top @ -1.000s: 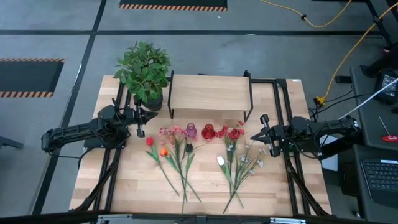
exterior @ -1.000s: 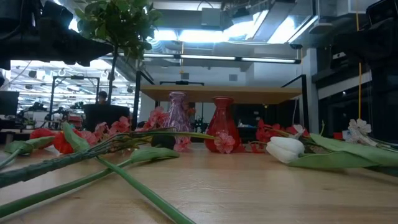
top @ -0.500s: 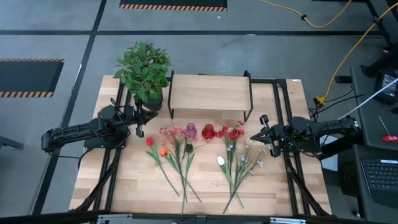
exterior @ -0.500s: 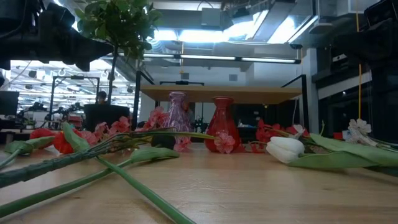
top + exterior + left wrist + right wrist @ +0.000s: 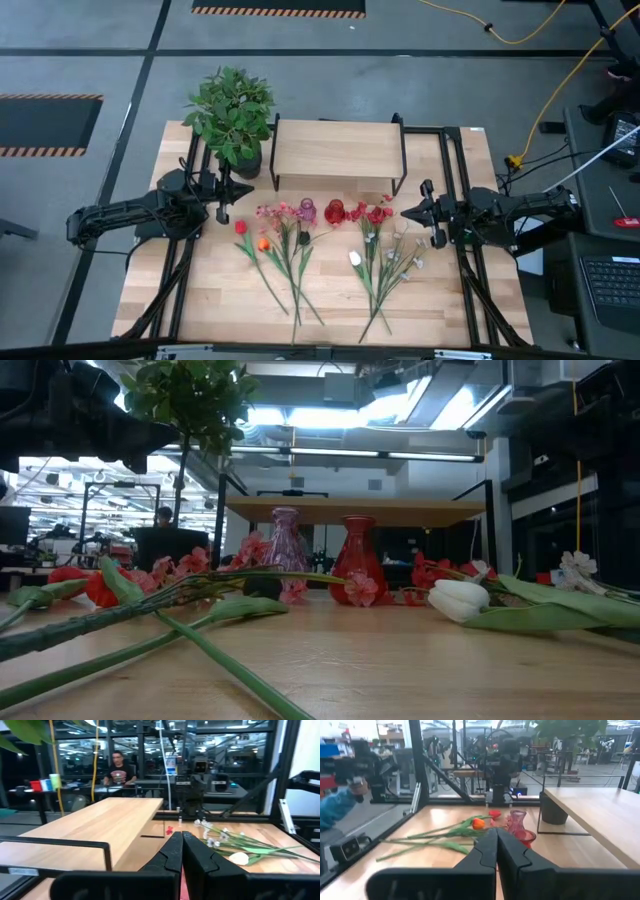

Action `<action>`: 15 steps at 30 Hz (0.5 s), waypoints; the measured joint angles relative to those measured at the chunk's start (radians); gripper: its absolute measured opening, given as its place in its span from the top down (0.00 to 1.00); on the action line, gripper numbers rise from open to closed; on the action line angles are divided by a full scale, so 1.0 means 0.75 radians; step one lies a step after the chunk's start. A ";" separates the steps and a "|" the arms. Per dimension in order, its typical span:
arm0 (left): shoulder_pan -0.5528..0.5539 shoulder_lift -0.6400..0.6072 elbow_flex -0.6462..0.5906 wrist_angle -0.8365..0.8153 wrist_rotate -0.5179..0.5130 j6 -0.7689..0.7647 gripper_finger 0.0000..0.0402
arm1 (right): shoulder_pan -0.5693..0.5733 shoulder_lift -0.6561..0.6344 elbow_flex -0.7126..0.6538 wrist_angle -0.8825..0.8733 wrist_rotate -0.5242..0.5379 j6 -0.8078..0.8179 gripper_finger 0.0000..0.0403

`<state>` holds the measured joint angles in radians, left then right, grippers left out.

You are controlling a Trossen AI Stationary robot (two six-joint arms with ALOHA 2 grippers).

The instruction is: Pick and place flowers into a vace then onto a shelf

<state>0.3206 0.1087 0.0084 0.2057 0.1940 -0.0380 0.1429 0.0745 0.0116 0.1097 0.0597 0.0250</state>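
Loose flowers lie flat on the tabletop in two bunches, a left bunch [image 5: 280, 250] and a right bunch [image 5: 385, 255], stems pointing to the near edge. A purple vase [image 5: 307, 211] and a red vase [image 5: 334, 212] stand upright between them, in front of the shelf [image 5: 337, 150]. My left gripper [image 5: 248, 187] hovers shut left of the blooms, beside the plant pot. My right gripper [image 5: 404, 212] hovers shut just right of the right bunch's red blooms. The wrist views show each pair of fingers closed together, left gripper [image 5: 181, 840] and right gripper [image 5: 496, 832].
A bushy potted plant [image 5: 232, 115] stands at the shelf's left end. Black frame rails [image 5: 455, 200] run along both sides of the table. A person [image 5: 119, 767] sits beyond the table, and a blue sleeve [image 5: 335, 807] shows off its edge. Bare wood lies near the front edge [image 5: 330, 325].
My right gripper has moved a little toward the table's far side. The flowers and vases have stayed put.
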 joint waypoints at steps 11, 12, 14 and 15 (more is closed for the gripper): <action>-0.025 0.083 0.017 -0.016 0.010 -0.038 1.00 | 0.000 0.166 0.119 -0.045 0.000 0.100 1.00; -0.034 0.102 0.032 -0.015 0.010 -0.045 1.00 | 0.000 0.195 0.136 -0.044 0.001 0.105 1.00; -0.053 0.142 0.065 -0.011 0.006 -0.050 1.00 | 0.000 0.255 0.168 -0.045 0.001 0.104 1.00; -0.063 0.164 0.085 -0.020 -0.004 -0.048 1.00 | 0.000 0.286 0.186 -0.045 0.001 0.102 1.00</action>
<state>0.2731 0.2315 0.0724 0.1910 0.1913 -0.0737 0.1429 0.2893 0.1511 0.0758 0.0602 0.1012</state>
